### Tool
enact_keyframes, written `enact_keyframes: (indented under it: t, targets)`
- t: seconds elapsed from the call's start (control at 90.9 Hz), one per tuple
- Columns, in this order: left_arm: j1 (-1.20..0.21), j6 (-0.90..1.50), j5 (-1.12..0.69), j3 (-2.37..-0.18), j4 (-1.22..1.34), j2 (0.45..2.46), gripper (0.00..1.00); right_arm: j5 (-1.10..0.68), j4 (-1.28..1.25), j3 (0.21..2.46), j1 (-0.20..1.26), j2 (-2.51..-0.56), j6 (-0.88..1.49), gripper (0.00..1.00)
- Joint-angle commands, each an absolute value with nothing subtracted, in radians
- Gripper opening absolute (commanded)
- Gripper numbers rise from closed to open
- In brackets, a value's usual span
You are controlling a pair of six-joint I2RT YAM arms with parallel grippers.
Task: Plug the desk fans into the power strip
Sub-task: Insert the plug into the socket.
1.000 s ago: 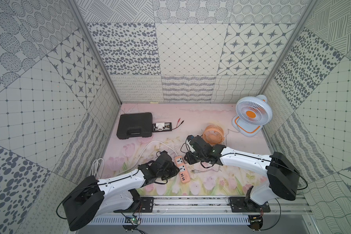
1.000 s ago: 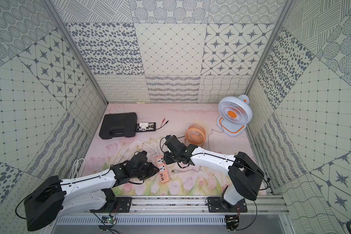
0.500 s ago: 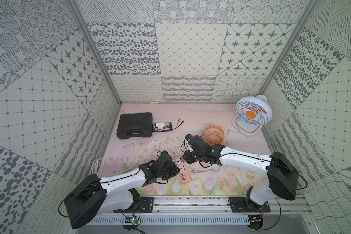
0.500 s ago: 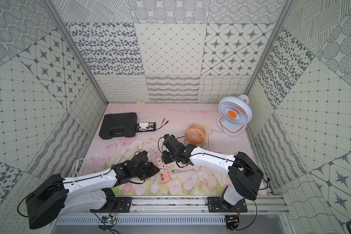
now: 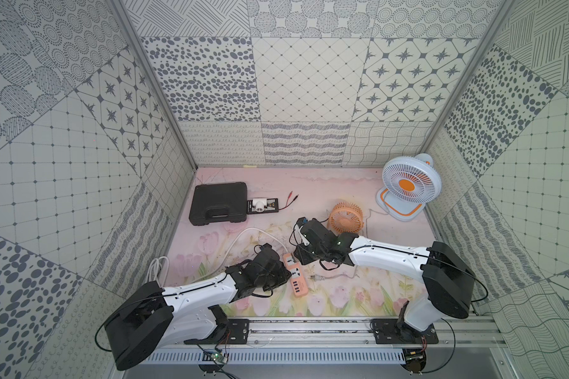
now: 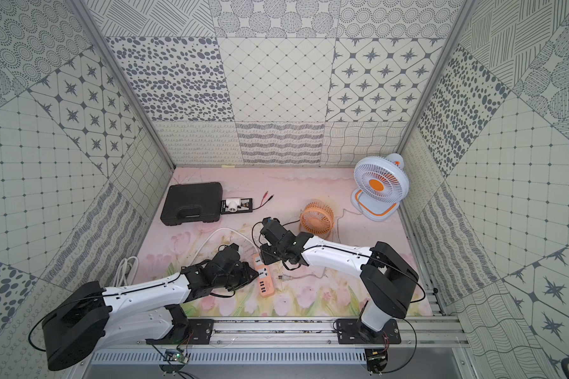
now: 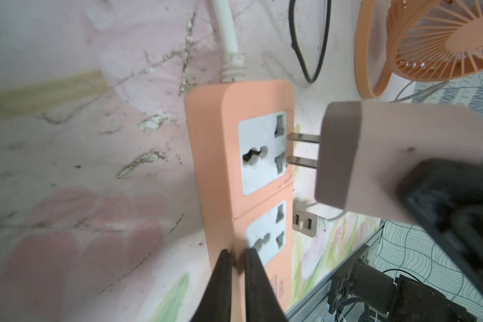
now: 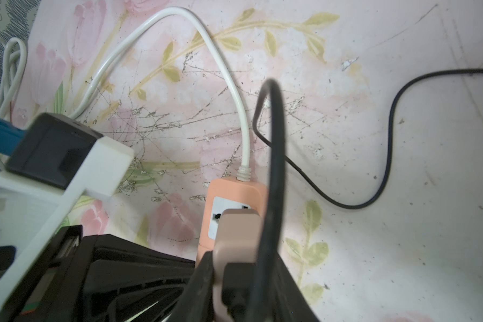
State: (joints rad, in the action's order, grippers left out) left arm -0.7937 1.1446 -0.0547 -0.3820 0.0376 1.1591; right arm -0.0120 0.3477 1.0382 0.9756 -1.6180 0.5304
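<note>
Two grippers, both busy! The strip (image 5: 295,276) lies lower centre in both top views, between the arms. The left gripper (image 7: 236,252) is pinched tight on the strip's long edge, beside the socket farther from the cord (image 7: 226,41). The right gripper (image 8: 237,264) clamps a pinkish plug (image 7: 374,156). Its two prongs (image 7: 301,138) are bare, tips right at the socket nearest the cord and not in yet!
</note>
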Motion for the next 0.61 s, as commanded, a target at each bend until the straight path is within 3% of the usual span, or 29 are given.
enact_keyframes:
  t: [0.0, 0.594]
  targets:
    - [-0.787, 1.141, -0.019, -0.370, 0.027, 1.168, 0.14, 0.007, 0.323, 1.058, 0.984, -1.635, 0.515, 0.00]
    - [-0.786, 1.147, -0.007, -0.360, 0.022, 1.178, 0.10, 0.078, 0.362, 1.083, 1.028, -1.682, 0.505, 0.00]
